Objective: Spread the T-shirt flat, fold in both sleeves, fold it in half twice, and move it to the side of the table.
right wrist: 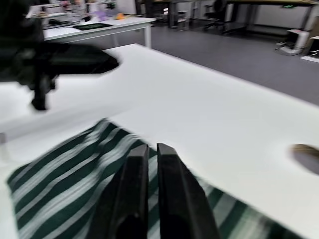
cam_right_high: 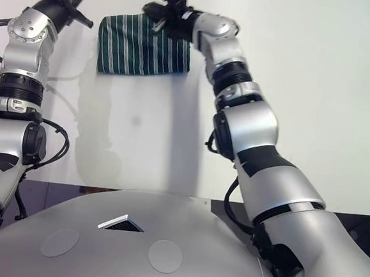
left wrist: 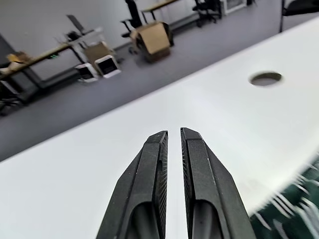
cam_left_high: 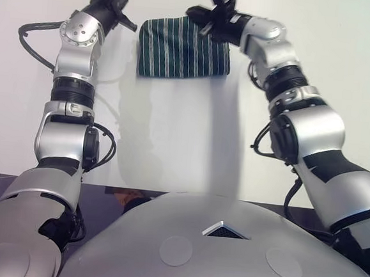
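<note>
The T-shirt [cam_left_high: 184,50] is folded into a small dark green rectangle with white stripes and lies on the far part of the white table [cam_left_high: 173,131]. My right gripper [cam_left_high: 195,13] is at the shirt's far right corner. In the right wrist view its fingers [right wrist: 134,164] are shut, their tips over the striped cloth [right wrist: 65,184], with no cloth seen between them. My left gripper [cam_left_high: 131,25] hovers just left of the shirt's far left corner, shut and holding nothing. The left wrist view shows its fingertips [left wrist: 159,142] close together above bare table, the shirt's edge [left wrist: 294,209] beside them.
A round cable hole [left wrist: 265,78] is cut into the table beyond the shirt. White tabletop stretches from the shirt toward me and off to the right. Desks, chairs and boxes [left wrist: 152,37] stand on the floor past the table's far edge.
</note>
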